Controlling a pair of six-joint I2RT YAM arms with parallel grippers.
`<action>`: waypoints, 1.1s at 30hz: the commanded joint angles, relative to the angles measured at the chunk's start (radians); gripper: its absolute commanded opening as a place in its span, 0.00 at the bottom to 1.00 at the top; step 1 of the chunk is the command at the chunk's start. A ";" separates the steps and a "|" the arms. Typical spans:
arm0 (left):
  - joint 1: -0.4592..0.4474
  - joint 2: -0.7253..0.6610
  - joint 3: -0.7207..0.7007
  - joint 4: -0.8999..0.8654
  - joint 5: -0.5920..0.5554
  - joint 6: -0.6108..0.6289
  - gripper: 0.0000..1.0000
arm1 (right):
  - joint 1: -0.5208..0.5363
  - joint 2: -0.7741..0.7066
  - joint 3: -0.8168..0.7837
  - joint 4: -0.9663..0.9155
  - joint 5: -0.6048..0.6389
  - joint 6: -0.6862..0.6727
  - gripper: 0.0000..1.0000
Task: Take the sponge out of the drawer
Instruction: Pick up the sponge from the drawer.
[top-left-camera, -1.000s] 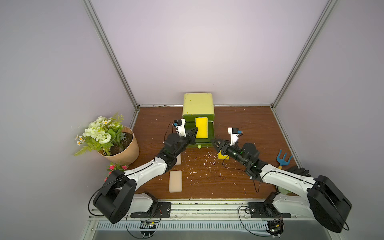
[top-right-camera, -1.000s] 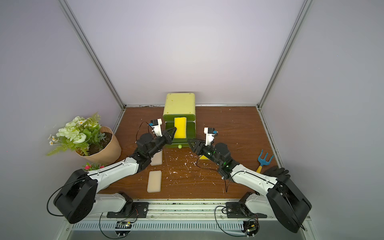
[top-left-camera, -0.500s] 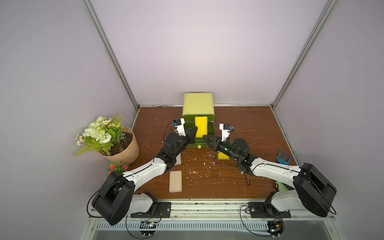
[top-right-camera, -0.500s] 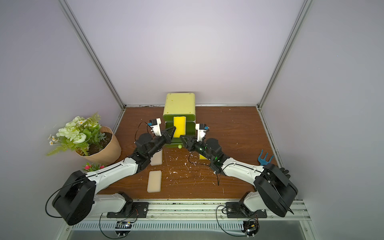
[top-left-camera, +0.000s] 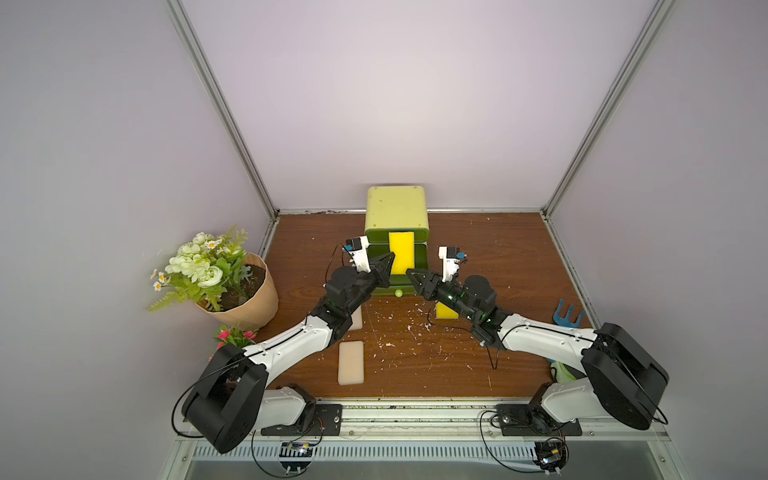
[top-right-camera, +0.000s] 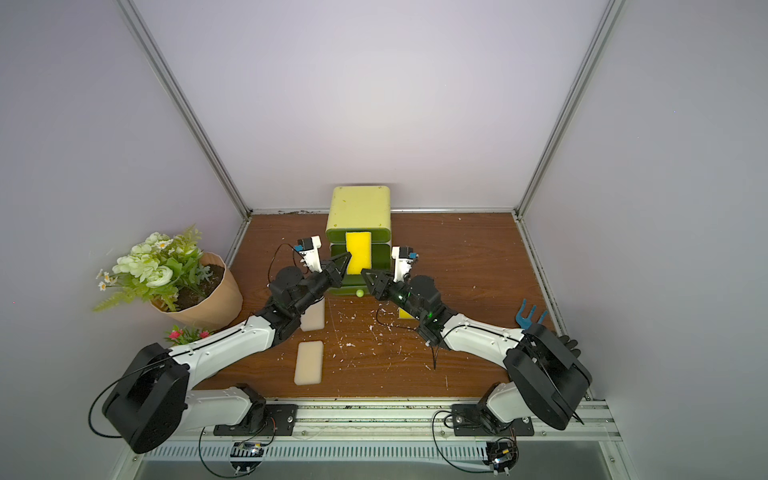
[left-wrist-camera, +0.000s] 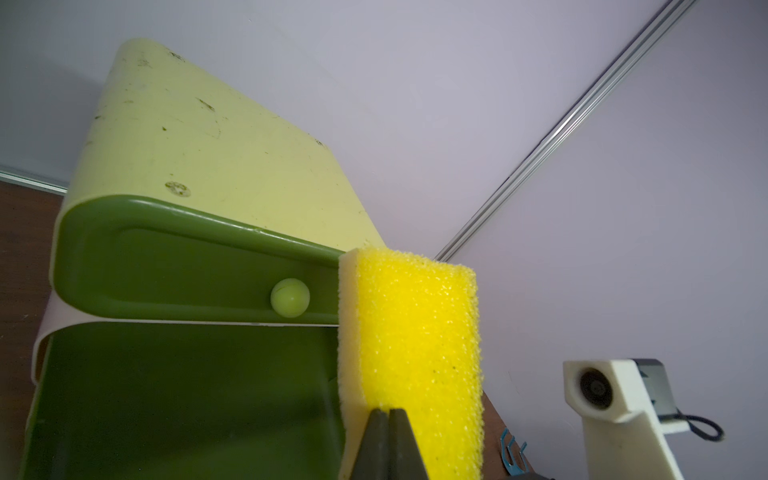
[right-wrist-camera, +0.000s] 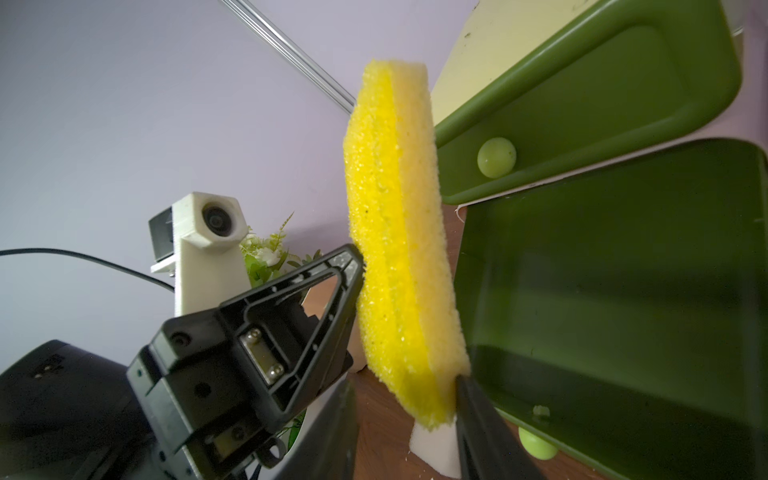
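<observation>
The yellow sponge (top-left-camera: 401, 253) (top-right-camera: 358, 252) stands upright over the open green drawer (top-left-camera: 376, 259) (top-right-camera: 376, 266) of the small cabinet (top-left-camera: 397, 208). My left gripper (top-left-camera: 390, 259) (top-right-camera: 348, 255) (left-wrist-camera: 388, 411) is shut, its tips pinching the sponge's (left-wrist-camera: 415, 332) edge and denting it. My right gripper (top-left-camera: 409, 272) (top-right-camera: 365, 272) (right-wrist-camera: 405, 386) is open, with the sponge's (right-wrist-camera: 395, 249) lower end between its fingers. One finger (right-wrist-camera: 478, 415) touches the white side; the other stands apart. The drawer's inside (right-wrist-camera: 602, 291) (left-wrist-camera: 187, 395) looks empty.
A flower pot (top-left-camera: 232, 286) stands at the left. Two white sponges (top-left-camera: 351, 361) (top-left-camera: 356, 328) lie under the left arm, and another yellow one (top-left-camera: 444, 311) under the right wrist. A blue rake (top-left-camera: 567, 313) is at the right edge. Foam crumbs litter the table.
My right arm has swung in from the right to the drawer front, bringing its narrowed jaws around the sponge's lower end. The left arm and sponge have barely moved.
</observation>
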 joint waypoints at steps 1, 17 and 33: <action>-0.011 -0.025 -0.013 0.016 0.021 0.013 0.04 | 0.005 -0.045 0.021 0.027 0.039 -0.035 0.45; -0.012 -0.018 -0.013 0.022 0.023 0.011 0.05 | 0.006 -0.059 0.003 0.001 0.084 -0.013 0.53; -0.012 -0.011 -0.016 0.047 0.049 -0.005 0.06 | 0.000 0.030 0.047 0.052 0.018 0.041 0.37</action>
